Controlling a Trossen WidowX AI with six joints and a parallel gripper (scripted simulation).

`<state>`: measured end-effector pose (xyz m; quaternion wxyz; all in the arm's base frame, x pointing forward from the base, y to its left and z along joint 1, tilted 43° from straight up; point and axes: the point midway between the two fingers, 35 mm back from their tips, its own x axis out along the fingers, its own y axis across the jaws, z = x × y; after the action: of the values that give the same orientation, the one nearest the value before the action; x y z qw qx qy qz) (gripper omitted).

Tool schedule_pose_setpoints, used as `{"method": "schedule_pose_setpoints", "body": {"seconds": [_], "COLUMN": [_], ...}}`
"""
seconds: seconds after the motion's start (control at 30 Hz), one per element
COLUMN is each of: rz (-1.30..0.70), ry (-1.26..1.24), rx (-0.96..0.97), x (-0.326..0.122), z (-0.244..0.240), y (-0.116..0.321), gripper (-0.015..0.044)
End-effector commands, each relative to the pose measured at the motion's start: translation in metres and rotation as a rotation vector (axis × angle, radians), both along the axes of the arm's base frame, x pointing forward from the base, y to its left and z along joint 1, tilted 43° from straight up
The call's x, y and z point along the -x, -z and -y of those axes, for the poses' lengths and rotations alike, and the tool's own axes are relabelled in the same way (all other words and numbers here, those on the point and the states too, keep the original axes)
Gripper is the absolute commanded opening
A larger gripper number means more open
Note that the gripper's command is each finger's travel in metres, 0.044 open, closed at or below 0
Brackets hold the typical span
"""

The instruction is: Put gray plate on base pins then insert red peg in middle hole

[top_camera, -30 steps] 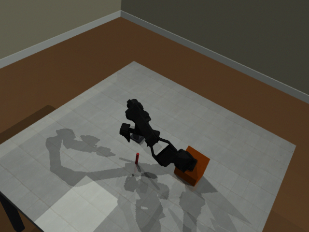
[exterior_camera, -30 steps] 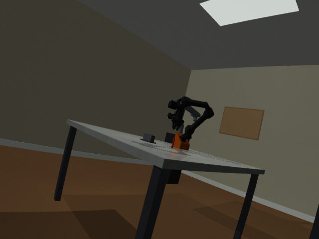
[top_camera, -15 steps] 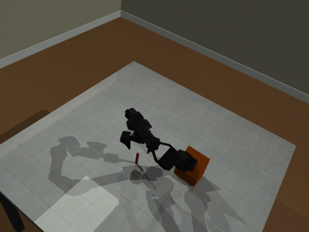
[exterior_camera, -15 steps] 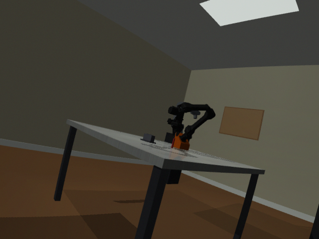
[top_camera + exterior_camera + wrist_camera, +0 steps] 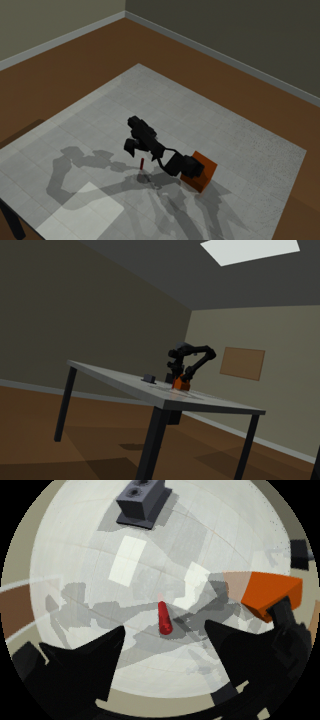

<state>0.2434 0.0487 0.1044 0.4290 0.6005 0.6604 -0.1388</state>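
The gray plate (image 5: 133,509) (image 5: 148,377) is a block lying flat on the dark base (image 5: 158,510) (image 5: 147,381). Two of its holes show in the wrist view, where the frame's top edge cuts it off; the arm hides it in the top view. The pins are hidden. The red peg (image 5: 141,164) (image 5: 164,616) (image 5: 173,383) stands upright on the table, apart from the plate. My gripper (image 5: 143,158) (image 5: 166,627) is open and empty. In the wrist view its fingertips are on either side of the peg; it hangs above the peg, and no touch shows.
An orange block (image 5: 210,167) (image 5: 182,384) (image 5: 267,590) stands on the table (image 5: 165,103) (image 5: 108,374) beside the peg, to its right in the wrist view. The arm reaches out from it in the top view. Arm shadows fall around the peg.
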Motion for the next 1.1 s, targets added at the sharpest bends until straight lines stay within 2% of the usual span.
{"method": "schedule_pose_setpoints", "body": {"seconds": [0.0, 0.7, 1.07], "rz": [-0.002, -0.002, -0.002], "ry": [0.004, 0.003, 0.003], "rx": [-0.003, -0.008, -0.008], "x": [-0.001, -0.002, -0.002], "z": [-0.004, -0.027, -0.027], "y": [0.005, 0.027, 0.027], "gripper": [0.0440, 0.0440, 0.0151]}}
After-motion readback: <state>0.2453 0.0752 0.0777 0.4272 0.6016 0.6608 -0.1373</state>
